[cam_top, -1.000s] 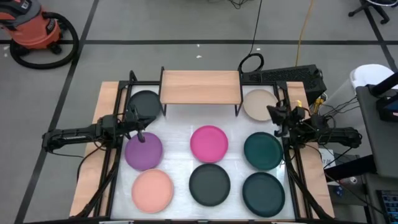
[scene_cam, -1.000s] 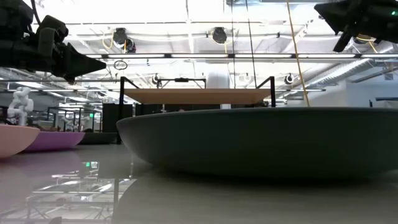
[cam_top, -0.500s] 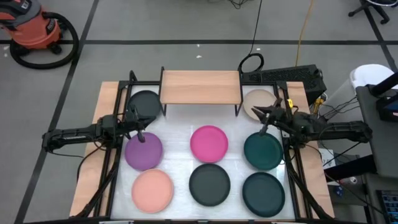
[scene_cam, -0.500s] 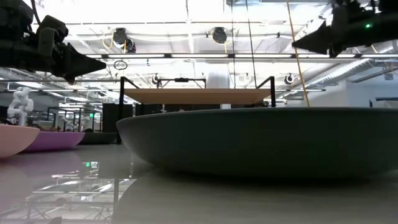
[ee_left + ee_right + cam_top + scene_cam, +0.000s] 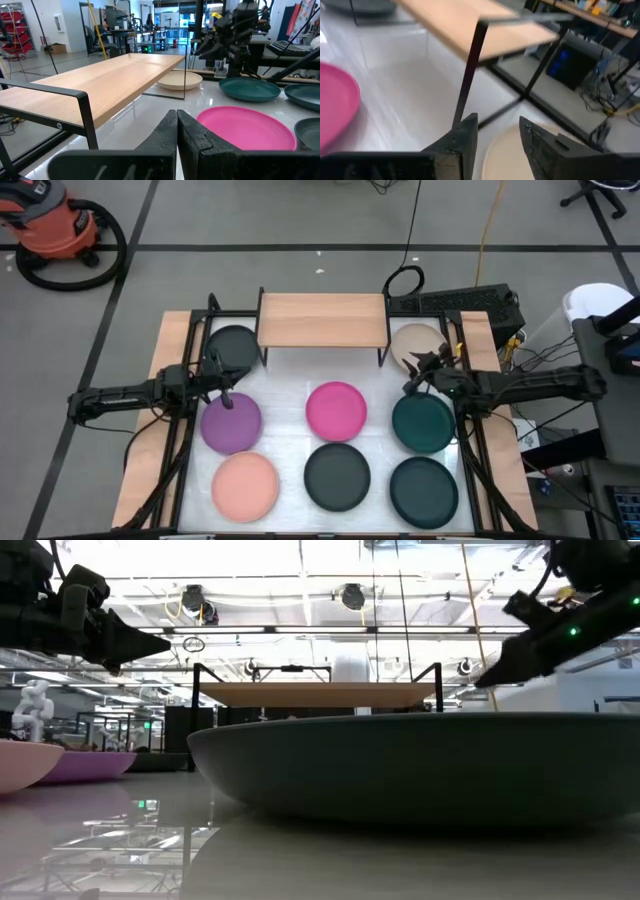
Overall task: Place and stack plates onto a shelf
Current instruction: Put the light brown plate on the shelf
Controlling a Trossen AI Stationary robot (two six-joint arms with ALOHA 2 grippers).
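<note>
the right end effector (image 5: pixel 413 373) hangs with its fingers apart above the near edge of the beige plate (image 5: pixel 415 340), by the shelf (image 5: pixel 322 319), which carries no plates. the left end effector (image 5: pixel 226 396), fingers together, waits over the purple plate (image 5: pixel 232 423) on the desk (image 5: pixel 290 390).
</note>
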